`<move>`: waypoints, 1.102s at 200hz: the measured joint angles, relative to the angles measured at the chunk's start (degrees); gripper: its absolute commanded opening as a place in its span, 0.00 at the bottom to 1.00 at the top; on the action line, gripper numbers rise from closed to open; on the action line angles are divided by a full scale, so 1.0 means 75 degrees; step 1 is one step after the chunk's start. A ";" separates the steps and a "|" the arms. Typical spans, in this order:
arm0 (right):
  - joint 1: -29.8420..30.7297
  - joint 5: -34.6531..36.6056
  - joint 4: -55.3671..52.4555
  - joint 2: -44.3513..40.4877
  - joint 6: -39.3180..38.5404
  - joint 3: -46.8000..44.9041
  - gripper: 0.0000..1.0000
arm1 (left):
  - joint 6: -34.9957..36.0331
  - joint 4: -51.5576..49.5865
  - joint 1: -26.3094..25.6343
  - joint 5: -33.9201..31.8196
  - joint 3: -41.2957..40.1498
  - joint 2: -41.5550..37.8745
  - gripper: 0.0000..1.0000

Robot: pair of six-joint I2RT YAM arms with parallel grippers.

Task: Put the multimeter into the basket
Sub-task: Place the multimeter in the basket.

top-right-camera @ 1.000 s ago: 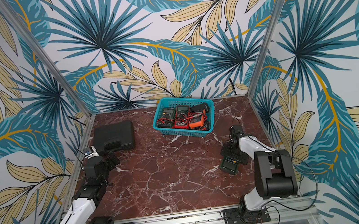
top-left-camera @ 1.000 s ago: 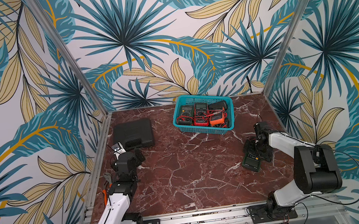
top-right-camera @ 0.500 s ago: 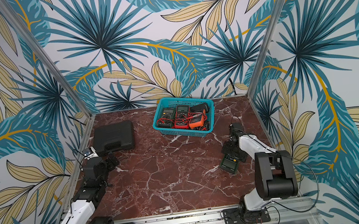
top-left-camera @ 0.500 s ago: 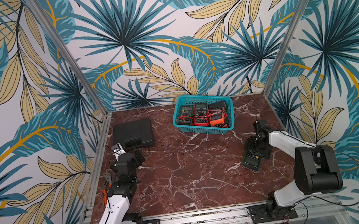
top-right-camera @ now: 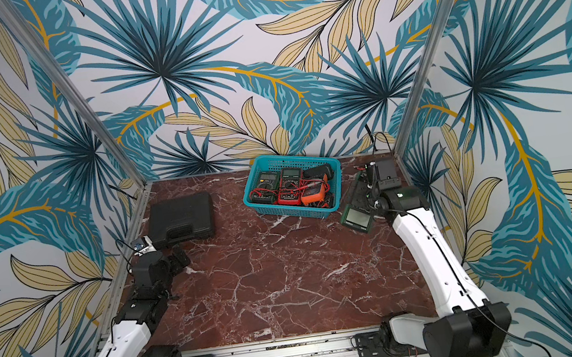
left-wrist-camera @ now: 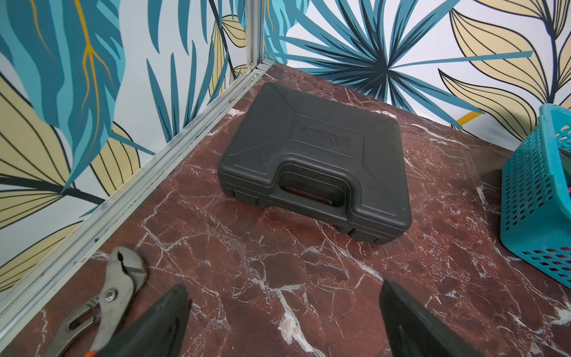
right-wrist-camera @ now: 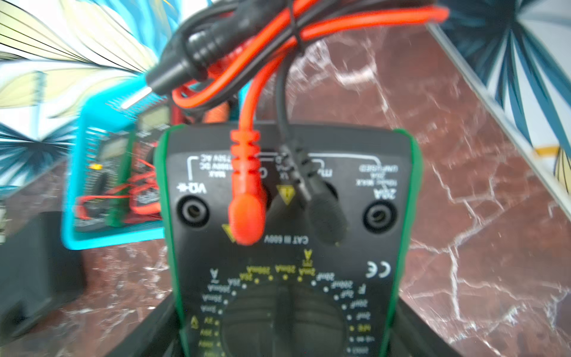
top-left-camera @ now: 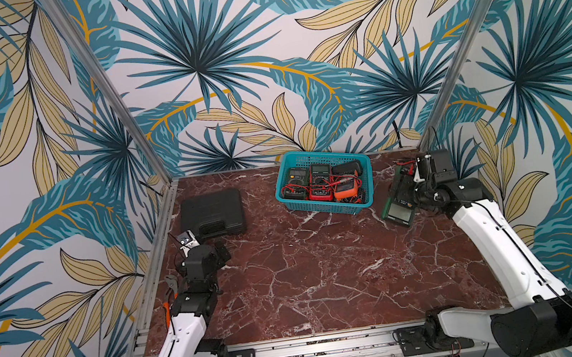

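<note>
A green-edged multimeter (top-left-camera: 397, 204) (top-right-camera: 356, 217) is tilted just right of the teal basket (top-left-camera: 322, 205) (top-right-camera: 290, 211), its display end low over the marble. My right gripper (top-left-camera: 409, 188) (top-right-camera: 368, 195) is shut on its sides. The right wrist view shows the multimeter (right-wrist-camera: 287, 247) between the right gripper's (right-wrist-camera: 287, 333) fingers, with the dial and plugged red and black leads (right-wrist-camera: 278, 46) in front and the basket (right-wrist-camera: 74, 185) beyond. Several multimeters lie in the basket. My left gripper (top-left-camera: 221, 253) (left-wrist-camera: 284, 296) is open over bare marble by the left rail.
A flat black case (top-left-camera: 212, 213) (left-wrist-camera: 315, 154) lies at the back left, just ahead of the left gripper. Pliers (left-wrist-camera: 117, 284) lie by the left rail. Patterned walls close off the back and both sides.
My right gripper closed on the multimeter and carried it toward the back, up beside the basket's right end. The left arm has stayed where it was.
</note>
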 measured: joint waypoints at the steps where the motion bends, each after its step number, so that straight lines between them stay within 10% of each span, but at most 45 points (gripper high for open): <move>1: 0.0032 0.0009 0.0003 0.0047 0.0000 0.0090 0.00 | -0.0003 -0.0003 0.0000 0.0000 0.0000 0.0000 1.00; 106: 0.1906 0.0539 -0.0455 0.5015 -0.0006 0.5441 0.00 | -0.0187 0.0122 0.0012 0.0265 0.0000 0.0064 1.00; 220: 0.2194 0.0592 -0.0192 0.7131 0.0198 0.6889 0.00 | -0.0216 0.0510 0.0012 0.0516 0.0000 0.0542 1.00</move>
